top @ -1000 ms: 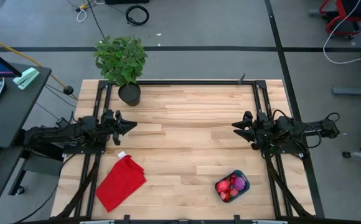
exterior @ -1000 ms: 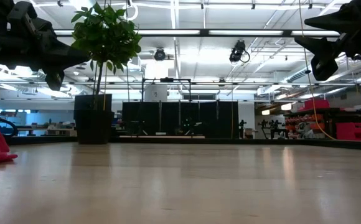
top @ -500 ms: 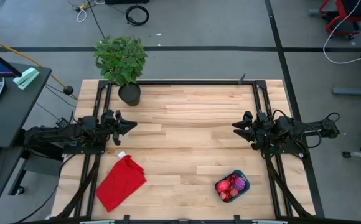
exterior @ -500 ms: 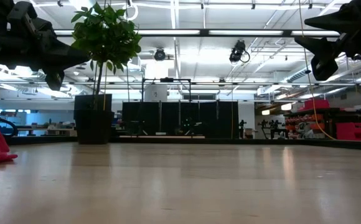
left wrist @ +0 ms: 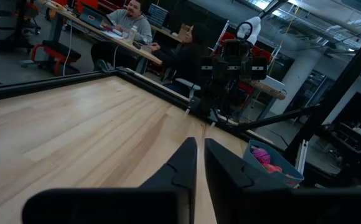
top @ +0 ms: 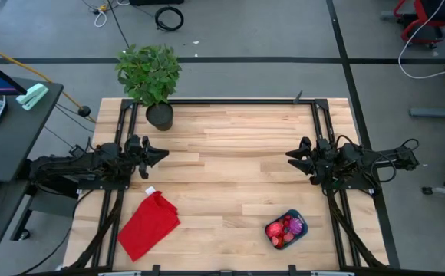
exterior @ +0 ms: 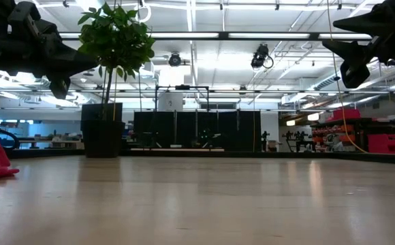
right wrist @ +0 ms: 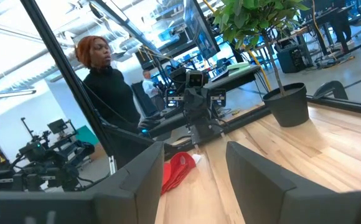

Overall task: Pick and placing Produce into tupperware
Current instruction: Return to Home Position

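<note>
Since the produce [top: 282,228] sits in the tupperware [top: 301,225] at five o'clock, homing looks finished: left gripper [top: 159,155] at nine pinched, right gripper [top: 291,155] at three spread, both empty; nothing more needed.

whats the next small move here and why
Probably just shut the right gripper and stop there. All the produce in view lies in the tupperware, with none loose on the table. Both arms hang empty at their own sides. The left gripper looks shut, while the right one's fingers stand apart in its wrist view.
</note>
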Controlling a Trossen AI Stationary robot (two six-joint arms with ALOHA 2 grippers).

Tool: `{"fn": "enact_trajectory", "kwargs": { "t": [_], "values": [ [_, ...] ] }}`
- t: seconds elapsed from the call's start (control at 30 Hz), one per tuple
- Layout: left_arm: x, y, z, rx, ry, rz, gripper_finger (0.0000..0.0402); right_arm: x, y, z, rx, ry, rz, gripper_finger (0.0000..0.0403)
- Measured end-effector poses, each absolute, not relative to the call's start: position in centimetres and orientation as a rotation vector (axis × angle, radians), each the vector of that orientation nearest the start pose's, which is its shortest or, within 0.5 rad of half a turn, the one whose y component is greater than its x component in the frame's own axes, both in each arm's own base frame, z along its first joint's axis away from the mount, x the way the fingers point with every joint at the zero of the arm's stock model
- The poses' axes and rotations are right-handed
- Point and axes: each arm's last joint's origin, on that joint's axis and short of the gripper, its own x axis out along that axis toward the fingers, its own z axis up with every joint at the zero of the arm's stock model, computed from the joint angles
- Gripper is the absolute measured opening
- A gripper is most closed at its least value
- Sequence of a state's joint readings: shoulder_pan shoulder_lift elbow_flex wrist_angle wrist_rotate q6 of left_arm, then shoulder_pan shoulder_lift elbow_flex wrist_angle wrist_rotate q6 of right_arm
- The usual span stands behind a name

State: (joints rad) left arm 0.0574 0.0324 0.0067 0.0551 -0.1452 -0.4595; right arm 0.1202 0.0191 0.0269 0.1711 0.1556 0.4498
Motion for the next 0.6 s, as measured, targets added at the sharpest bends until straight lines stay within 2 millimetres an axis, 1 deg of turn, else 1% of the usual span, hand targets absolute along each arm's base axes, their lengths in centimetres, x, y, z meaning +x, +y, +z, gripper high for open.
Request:
{"fn": "enact_trajectory", "kwargs": {
  "t": [0.13,0.47,0.6],
  "values": [
    [9.86,0.99,16.85,-0.459,-0.076,0.192,0.0040,9.52,0.70,18.76,0.473,-0.183,0.005,0.0183],
    [9.86,0.99,16.85,-0.459,-0.075,0.193,0.0028,9.52,0.70,18.76,0.473,-0.183,0.005,0.0183],
    [9.85,0.99,16.86,-0.459,-0.076,0.192,0.0031,9.52,0.70,18.76,0.473,-0.183,0.005,0.0183]
  ]
}}
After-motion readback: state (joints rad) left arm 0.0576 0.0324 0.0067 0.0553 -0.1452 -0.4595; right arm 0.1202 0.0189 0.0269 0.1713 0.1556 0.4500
